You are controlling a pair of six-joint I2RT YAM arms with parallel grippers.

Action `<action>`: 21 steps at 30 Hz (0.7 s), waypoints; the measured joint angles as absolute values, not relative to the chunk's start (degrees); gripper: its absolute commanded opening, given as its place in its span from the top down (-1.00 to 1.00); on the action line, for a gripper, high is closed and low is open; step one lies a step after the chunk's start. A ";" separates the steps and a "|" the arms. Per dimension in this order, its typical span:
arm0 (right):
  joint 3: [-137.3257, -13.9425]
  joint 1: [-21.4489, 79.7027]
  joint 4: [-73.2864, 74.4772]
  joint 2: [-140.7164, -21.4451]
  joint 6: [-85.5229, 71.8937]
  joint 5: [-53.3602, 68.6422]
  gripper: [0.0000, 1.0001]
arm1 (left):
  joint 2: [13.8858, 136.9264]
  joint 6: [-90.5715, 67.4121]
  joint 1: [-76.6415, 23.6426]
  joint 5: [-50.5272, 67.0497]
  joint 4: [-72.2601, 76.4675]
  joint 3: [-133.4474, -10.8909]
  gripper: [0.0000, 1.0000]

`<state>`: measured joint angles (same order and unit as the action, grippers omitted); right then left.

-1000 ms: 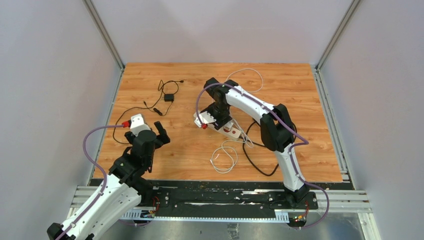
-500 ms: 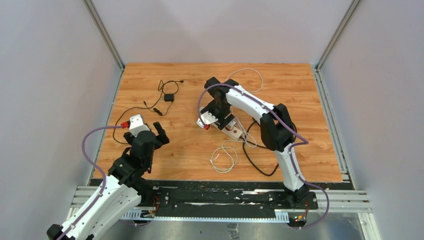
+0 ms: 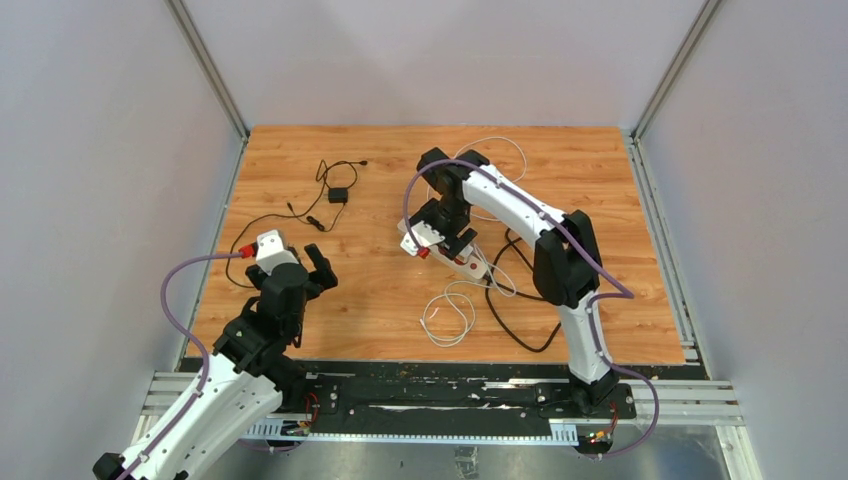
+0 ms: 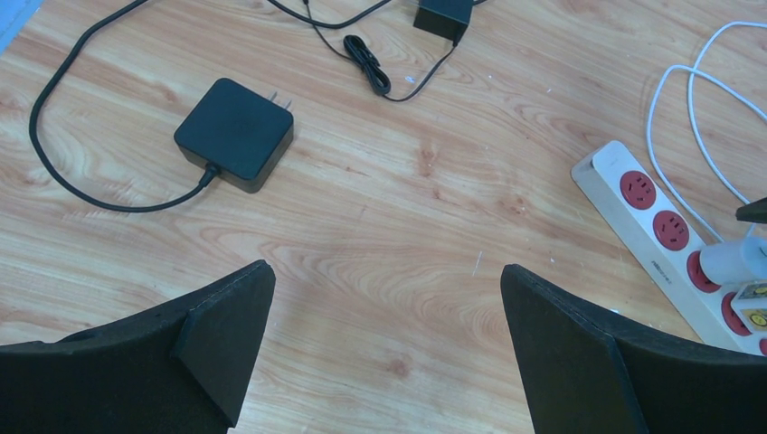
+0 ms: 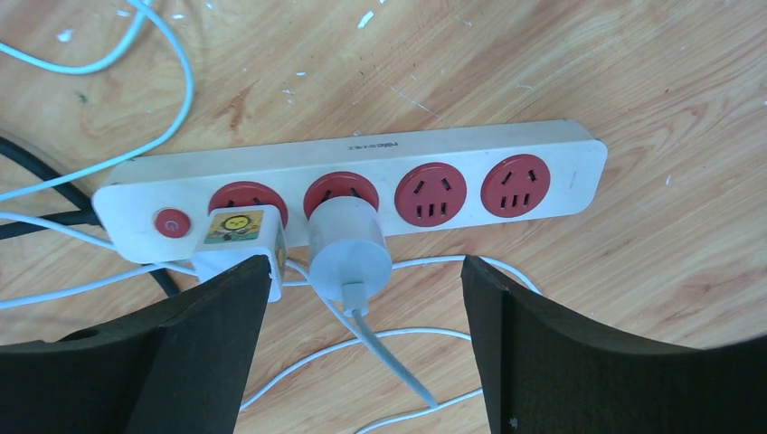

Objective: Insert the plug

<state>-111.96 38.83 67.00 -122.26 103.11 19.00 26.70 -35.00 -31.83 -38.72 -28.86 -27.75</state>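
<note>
The right tool (image 5: 364, 280) has just let go. Its 2 fingers now stand wide apart, one on each side of the white plug (image 5: 348, 249), and they do not touch it. The white plug sits in the 2nd red hole of the power strip (image 5: 543, 154) on the worktop (image 4: 407, 226), beside a plug with a yellow sticker (image 5: 237, 240). It looks pushed in, so the job seems about done. The left tool (image 4: 387, 289) is wide open too and holds nothing, near a black charger (image 4: 235, 131).
</note>
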 measured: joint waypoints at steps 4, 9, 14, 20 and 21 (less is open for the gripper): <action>-111.92 38.83 68.25 -120.07 103.11 21.26 -0.62 | 26.28 -35.20 -31.83 -38.50 -28.86 -27.75 -1.00; -107.92 38.74 60.77 -112.40 92.90 26.13 -0.55 | 25.87 -35.75 -31.83 -37.34 -28.73 -27.75 -1.00; -95.68 37.36 40.51 -98.94 63.13 26.76 -0.54 | 26.87 -36.27 -31.83 -35.77 -28.05 -28.67 -0.99; -82.63 27.68 20.29 -89.65 19.86 27.05 -0.51 | 29.91 -36.42 -31.83 -33.50 -25.39 -30.22 -1.00; -80.55 25.67 18.11 -89.27 14.17 28.01 -0.50 | 30.39 -36.40 -31.83 -33.19 -25.10 -30.37 -1.00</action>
<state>-80.55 25.67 18.11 -89.27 14.17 28.01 30.39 -36.40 -31.83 -33.19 -25.10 -30.37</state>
